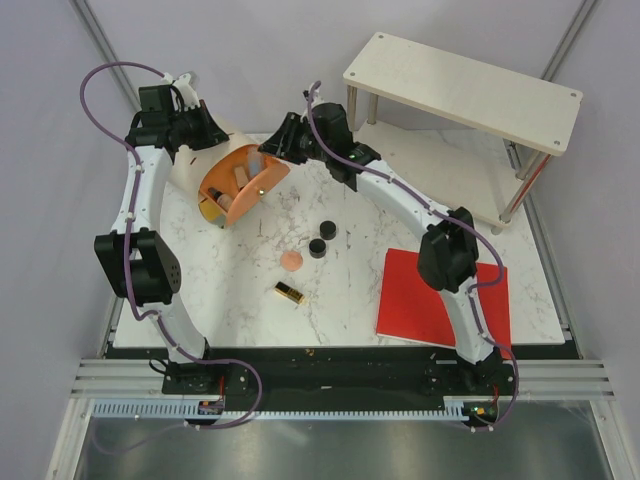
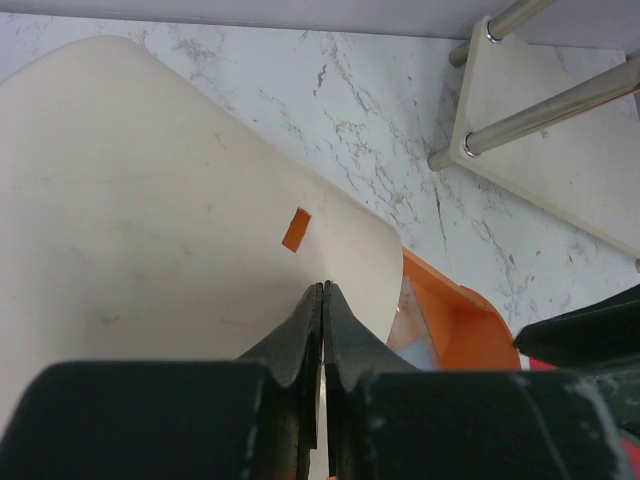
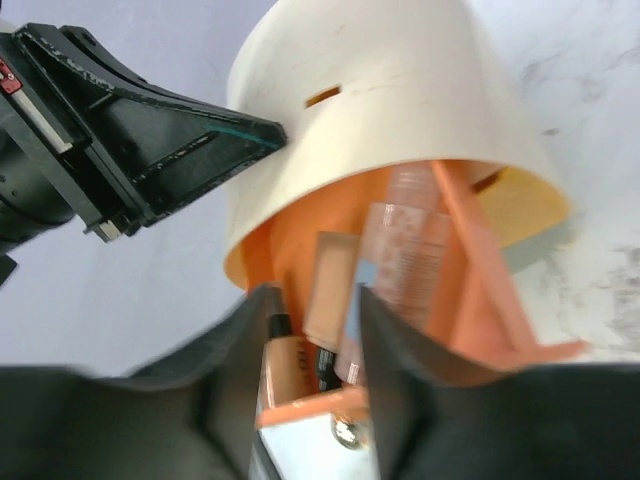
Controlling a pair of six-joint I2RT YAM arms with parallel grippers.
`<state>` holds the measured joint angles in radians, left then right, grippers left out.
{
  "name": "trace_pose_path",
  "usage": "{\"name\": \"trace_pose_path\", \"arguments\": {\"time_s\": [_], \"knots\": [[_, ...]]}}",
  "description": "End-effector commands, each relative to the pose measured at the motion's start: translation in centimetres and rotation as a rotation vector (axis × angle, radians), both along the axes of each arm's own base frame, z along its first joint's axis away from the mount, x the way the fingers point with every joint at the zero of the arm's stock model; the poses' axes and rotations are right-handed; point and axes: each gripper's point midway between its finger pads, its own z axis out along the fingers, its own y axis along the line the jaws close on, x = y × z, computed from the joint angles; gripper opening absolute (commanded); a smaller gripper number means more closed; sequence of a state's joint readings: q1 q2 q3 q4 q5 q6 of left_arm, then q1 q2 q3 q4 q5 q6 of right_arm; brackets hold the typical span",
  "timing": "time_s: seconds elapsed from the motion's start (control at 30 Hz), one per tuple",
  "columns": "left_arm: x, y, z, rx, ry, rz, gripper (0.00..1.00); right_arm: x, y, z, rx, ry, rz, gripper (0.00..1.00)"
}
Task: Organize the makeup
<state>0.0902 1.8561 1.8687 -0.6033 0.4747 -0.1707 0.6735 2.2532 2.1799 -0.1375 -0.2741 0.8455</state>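
L gripper (image 2: pixel 323 292) pinched shut on lid (image 2: pixel 150 200) of case (image 1: pixel 270 175). R gripper (image 3: pixel 315 300) jaws apart over open case, tubes (image 3: pixel 405 250) inside. On desk (image 1: pixel 220 290), mid: 2 compacts (image 1: pixel 328 229) (image 1: pixel 317 248), puff (image 1: pixel 291 261), lipstick (image 1: pixel 289 292).

We read this as robot lab cell: plain grey walls (image 1: pixel 40 100) round marble-look desk (image 1: pixel 340 295), left arm (image 1: pixel 140 200) and right arm (image 1: pixel 440 250) bolted to metal rail (image 1: pixel 330 385), purple cables (image 1: pixel 95 110) looped along them.

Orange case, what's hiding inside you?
Beige makeup tubes lie in the orange case. Its cream lid and the right gripper cover the rest.
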Motion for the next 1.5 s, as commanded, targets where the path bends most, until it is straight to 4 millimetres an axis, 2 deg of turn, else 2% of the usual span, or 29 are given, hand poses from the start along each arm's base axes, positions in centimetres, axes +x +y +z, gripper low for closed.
{"name": "trace_pose_path", "arguments": {"time_s": [0.0, 0.03, 0.13, 0.3, 0.5, 0.63, 0.7, 1.03, 1.23, 1.33, 1.4, 1.43, 1.47], "knots": [[-2.9, 0.9, -6.9, 0.004, 0.278, 0.038, 0.07, 0.1, -4.7, 5.3, 0.003, -0.104, -0.053, 0.31], [-2.9, 0.9, -6.9, 0.003, 0.278, 0.037, 0.07, -0.4, -5.0, 4.6, -0.010, -0.084, -0.034, 0.18], [-2.8, 0.9, -7.0, 0.003, 0.281, 0.037, 0.07, -1.5, -5.0, 2.4, -0.030, -0.019, 0.005, 0.00], [-2.7, 0.9, -6.8, 0.003, 0.280, 0.037, 0.07, -4.2, -4.5, -1.3, -0.035, 0.117, 0.115, 0.00], [-2.7, 0.9, -6.9, 0.004, 0.283, 0.038, 0.07, -5.8, -4.5, -3.1, -0.026, 0.169, 0.171, 0.00], [-2.8, 0.9, -7.0, 0.003, 0.286, 0.038, 0.07, -6.2, -3.8, -3.5, 0.003, 0.193, 0.212, 0.00], [-2.8, 0.9, -7.0, 0.004, 0.287, 0.037, 0.07, -5.8, -3.2, -3.6, 0.030, 0.193, 0.222, 0.00], [-2.8, 1.0, -7.0, 0.005, 0.287, 0.040, 0.07, -4.6, 1.4, -3.8, 0.122, 0.243, 0.282, 0.00], [-3.0, 1.1, -7.2, 0.007, 0.293, 0.042, 0.07, -4.0, 4.6, -0.8, 0.280, 0.215, 0.336, 0.00], [-3.0, 1.1, -7.3, 0.010, 0.294, 0.041, 0.07, -4.1, 6.0, -0.6, 0.334, 0.245, 0.353, 0.00], [-3.1, 1.1, -7.5, 0.011, 0.300, 0.041, 0.07, -4.2, 6.8, -1.4, 0.345, 0.269, 0.349, 0.00], [-3.1, 1.2, -7.5, 0.010, 0.298, 0.042, 0.07, -4.1, 6.9, -1.2, 0.368, 0.281, 0.345, 0.00], [-3.2, 1.1, -7.6, 0.011, 0.301, 0.041, 0.07, -4.1, 7.2, -2.1, 0.368, 0.296, 0.339, 0.00]]}}
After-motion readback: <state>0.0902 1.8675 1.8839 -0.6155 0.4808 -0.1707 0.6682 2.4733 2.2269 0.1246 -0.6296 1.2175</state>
